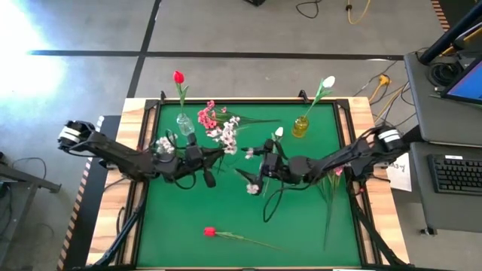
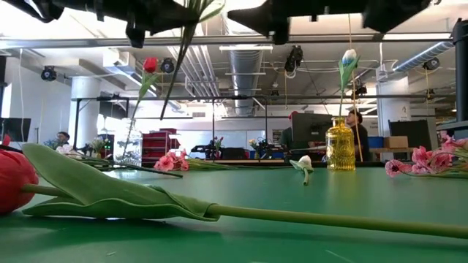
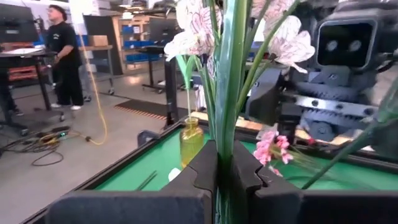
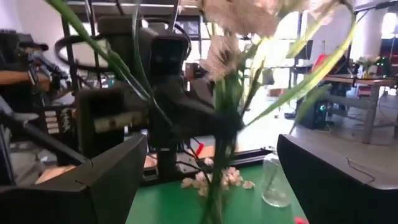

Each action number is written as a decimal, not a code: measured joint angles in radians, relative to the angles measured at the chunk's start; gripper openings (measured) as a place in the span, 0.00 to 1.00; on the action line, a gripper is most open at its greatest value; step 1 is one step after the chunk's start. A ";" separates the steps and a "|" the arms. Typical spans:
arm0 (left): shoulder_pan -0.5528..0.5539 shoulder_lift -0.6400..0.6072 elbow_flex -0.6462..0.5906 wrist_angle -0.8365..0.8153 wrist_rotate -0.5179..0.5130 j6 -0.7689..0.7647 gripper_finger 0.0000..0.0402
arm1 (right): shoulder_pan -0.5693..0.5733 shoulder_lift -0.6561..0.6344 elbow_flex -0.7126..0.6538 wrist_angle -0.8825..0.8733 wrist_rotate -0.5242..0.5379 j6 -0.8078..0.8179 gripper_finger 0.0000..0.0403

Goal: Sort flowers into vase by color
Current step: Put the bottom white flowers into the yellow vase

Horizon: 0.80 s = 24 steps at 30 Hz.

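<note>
In the low view both arms are cut off at the top edge as dark silhouettes, so neither grip can be read there. In the high view the two grippers face each other across a gap near frame centre, and the blossoms between them blur together.

The left gripper point(image 3: 224, 177) is closed tight on the green stem of a white spray point(image 3: 199, 34), as the left wrist view shows; the stem rises straight from between the pads, with the blossoms cut off at the top of that frame. The right gripper point(image 4: 208, 180) stands wide open, its fingers point(image 4: 93, 180) on either side of the same spray's stem without clamping it; whether they touch it is unclear.

In the high view, the clear vase point(image 1: 184, 124), upper left of the green table point(image 1: 301, 226), holds a red bud point(image 1: 178, 77). The yellow vase point(image 1: 300, 126), upper right, holds a white tulip point(image 1: 328, 81). A pink spray point(image 1: 207, 117) lies beside the clear vase. A red flower point(image 1: 210, 232) lies at lower centre. Another pink spray point(image 1: 337, 172) at the right is half hidden under the right arm.
</note>
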 joint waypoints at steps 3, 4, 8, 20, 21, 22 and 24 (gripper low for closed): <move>0.000 0.023 0.012 0.008 -0.001 -0.001 0.00 | -0.005 0.049 0.057 -0.015 0.069 0.009 0.87; 0.000 0.033 0.017 0.009 -0.003 -0.005 0.00 | -0.007 0.060 0.072 -0.014 0.090 0.009 0.87; -0.001 0.063 0.030 0.010 -0.003 -0.010 0.00 | -0.006 0.098 0.122 -0.016 0.118 0.003 0.87; -0.027 0.081 0.041 0.010 0.039 -0.016 0.00 | -0.017 0.101 0.159 -0.042 0.131 0.057 0.87; -0.027 0.081 0.041 0.011 0.058 -0.016 0.00 | -0.018 0.101 0.159 -0.043 0.117 0.061 0.87; -0.027 0.081 0.041 0.010 0.071 -0.016 0.00 | -0.018 0.101 0.159 -0.044 0.102 0.062 0.86; -0.027 0.081 0.041 0.010 0.091 -0.016 0.00 | -0.018 0.101 0.159 -0.044 0.072 0.061 0.83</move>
